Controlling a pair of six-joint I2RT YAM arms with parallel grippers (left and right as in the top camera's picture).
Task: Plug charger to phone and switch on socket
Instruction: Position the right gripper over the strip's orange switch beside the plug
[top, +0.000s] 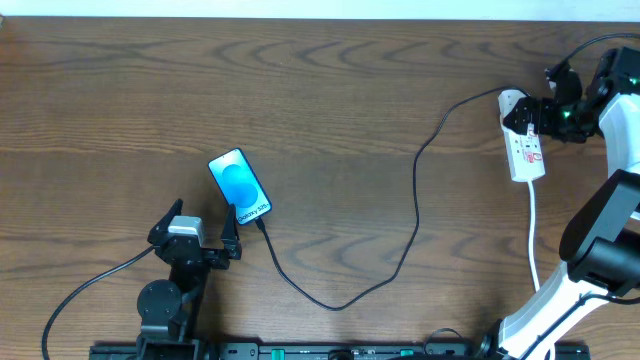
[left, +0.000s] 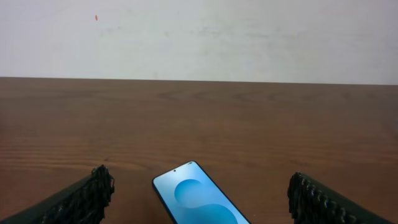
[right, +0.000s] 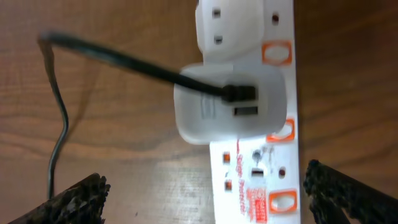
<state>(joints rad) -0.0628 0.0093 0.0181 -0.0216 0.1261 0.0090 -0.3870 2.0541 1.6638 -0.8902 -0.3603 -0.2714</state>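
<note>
The phone (top: 240, 185) lies face up with a light-blue screen, left of the table's middle. In the left wrist view the phone (left: 200, 202) lies low between my fingers. The charger cable (top: 415, 205) meets the phone's lower end, loops toward the front and runs up to a white adapter (right: 230, 102) plugged into the socket (top: 527, 160). My left gripper (top: 203, 213) is open just short of the phone, holding nothing. My right gripper (top: 535, 112) hovers open over the socket (right: 255, 186), one finger either side of it. An orange switch (right: 280, 202) shows near the right finger.
The socket's white cord (top: 535, 230) trails toward the front right beside my right arm's base (top: 590, 260). A thick black arm cable (top: 85, 285) curves off the front left. A pale wall (left: 199, 37) stands beyond the table's far edge.
</note>
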